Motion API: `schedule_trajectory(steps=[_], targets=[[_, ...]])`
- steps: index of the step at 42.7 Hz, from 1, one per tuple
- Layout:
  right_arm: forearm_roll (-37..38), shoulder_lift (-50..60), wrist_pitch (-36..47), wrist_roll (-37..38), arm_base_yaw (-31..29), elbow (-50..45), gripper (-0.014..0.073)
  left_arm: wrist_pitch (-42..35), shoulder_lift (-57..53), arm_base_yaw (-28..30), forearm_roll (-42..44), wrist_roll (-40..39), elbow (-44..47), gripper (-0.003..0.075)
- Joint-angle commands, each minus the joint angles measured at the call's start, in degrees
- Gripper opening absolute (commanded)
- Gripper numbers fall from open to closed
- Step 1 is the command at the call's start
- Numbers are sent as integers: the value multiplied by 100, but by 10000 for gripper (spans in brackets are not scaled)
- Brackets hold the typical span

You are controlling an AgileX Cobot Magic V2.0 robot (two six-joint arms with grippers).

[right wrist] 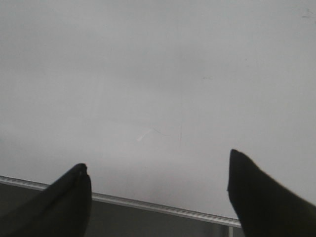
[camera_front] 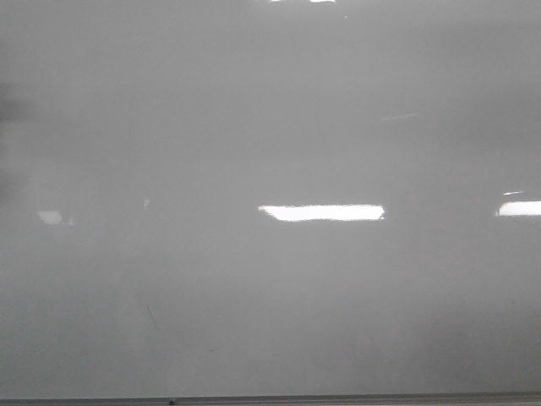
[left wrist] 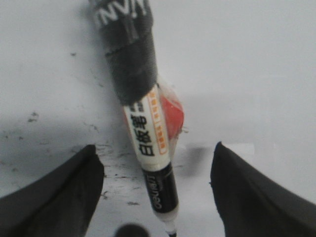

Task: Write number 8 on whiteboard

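Glossy pale grey board fills the front view: the whiteboard [camera_front: 270,127] carries only bright light reflections and faint smudges, with its metal edge strip along the bottom, and no figure 8 can be found on it in any picture, so the writing looks not yet begun. Neither arm shows in that view. Starting on the robot's left, the left wrist view gives what the front view lacks: a marker pen [left wrist: 143,113] lies on the board between the spread dark fingers [left wrist: 64,192] of the left gripper [left wrist: 155,197], which stands wide apart and grips nothing. The pen's long axis runs nearly straight away from the gripper, leaning a little, with one end close in between the fingertips and its dark cloth-wrapped end farther off; something red [left wrist: 174,117] sits against its white labelled middle, too blurred to name. Small dark specks mark the board around it. Over on the right, the right gripper [right wrist: 158,190] is likewise open and empty, hanging over bare board near the edge strip [right wrist: 148,205], no pen in its sight. By my judgement the left arm is much the nearer, and closing across the barrel is the move in hand.
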State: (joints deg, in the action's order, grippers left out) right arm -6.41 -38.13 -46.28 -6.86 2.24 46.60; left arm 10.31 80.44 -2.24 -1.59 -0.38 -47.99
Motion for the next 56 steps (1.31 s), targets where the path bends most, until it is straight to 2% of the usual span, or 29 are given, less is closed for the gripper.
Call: schedule_trajectory(steps=[1,12,20,27,38,42,49,56], targets=[[-53,-60,325,-44,-6,153,590,-479,-59,-29,-53,-50,-184,412],[-53,-60,329,-44,-6,153,590,-551,133,-29,-53,-50,-184,314],[-53,-60,424,-44,-6,153,590,-592,197,-29,-53,-50,-184,174],[-30,-54,497,-44,-6,191,590,-403,61,-29,-53,-50,-188,88],[30,135,187,-44,-6,550,590,1070,-750,-29,263,-50,-706,-20],[30,282,55,-49,-6,572,590,1694,-1050,-29,309,38,-937,-21],[42,393,-142,-56,-6,572,590,3213,-1415,-190,289,954,-1535,-21],[42,393,-224,-56,-6,567,590,4430,-1402,-699,96,1747,-2151,-21]])
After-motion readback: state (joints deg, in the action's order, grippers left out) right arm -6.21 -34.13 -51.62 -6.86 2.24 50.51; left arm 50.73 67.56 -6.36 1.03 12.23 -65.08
